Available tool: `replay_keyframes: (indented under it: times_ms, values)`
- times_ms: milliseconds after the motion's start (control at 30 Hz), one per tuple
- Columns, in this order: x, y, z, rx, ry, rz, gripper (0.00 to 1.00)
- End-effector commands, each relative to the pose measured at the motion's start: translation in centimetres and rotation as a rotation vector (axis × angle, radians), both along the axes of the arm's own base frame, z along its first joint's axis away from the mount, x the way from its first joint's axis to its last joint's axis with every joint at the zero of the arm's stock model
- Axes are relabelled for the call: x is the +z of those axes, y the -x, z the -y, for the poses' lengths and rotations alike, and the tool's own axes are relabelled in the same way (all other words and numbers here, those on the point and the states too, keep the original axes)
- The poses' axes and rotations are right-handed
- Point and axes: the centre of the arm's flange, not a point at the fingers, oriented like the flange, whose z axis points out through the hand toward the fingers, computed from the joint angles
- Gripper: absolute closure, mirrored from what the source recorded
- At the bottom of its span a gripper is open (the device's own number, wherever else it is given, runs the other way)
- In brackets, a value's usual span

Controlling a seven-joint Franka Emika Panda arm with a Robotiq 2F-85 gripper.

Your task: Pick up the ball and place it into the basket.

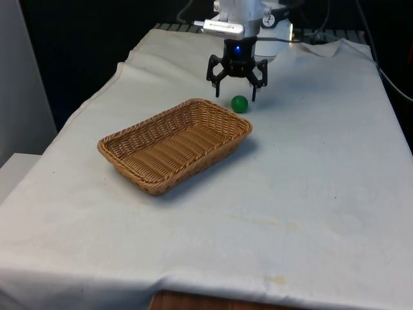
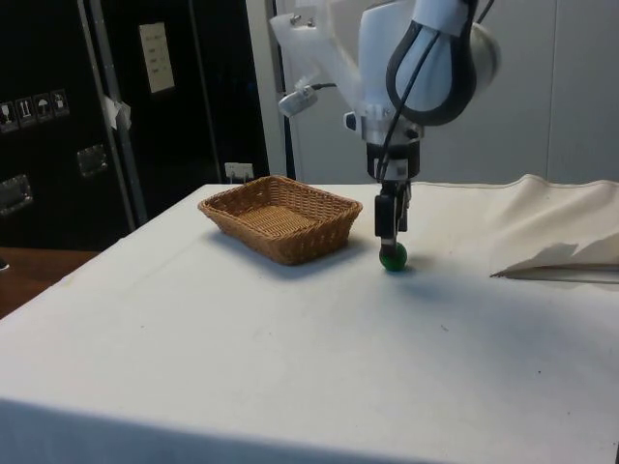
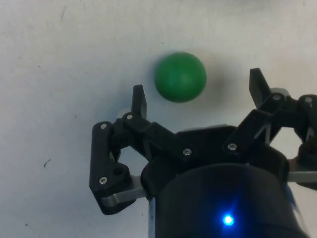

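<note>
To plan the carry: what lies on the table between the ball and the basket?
Nothing: only bare white cloth separates the green ball from the basket, seen in the front and side views.

White arm reaching straight down at upper centre of the front view, black end effector [image 1: 236, 90] pointing downward, fingers [image 3: 139, 100] spread wide apart, holding nothing

basket [image 1: 174, 144]: on the table [image 1: 310, 194], nearer its left edge in the front view
ball [image 1: 239, 104]: just beyond the basket's far corner
gripper [image 1: 236, 84]: above the ball
</note>
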Motion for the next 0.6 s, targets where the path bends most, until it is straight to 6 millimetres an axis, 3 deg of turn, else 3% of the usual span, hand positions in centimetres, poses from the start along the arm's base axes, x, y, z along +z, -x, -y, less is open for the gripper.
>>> replay_keyframes:
  times_ms: [0,567]
  values:
    - [-0.01,0.22,-0.13,0.001,-0.002,0.007,0.0]
    - [-0.57,0.31,-0.88,-0.023,0.0,0.003,0.0]
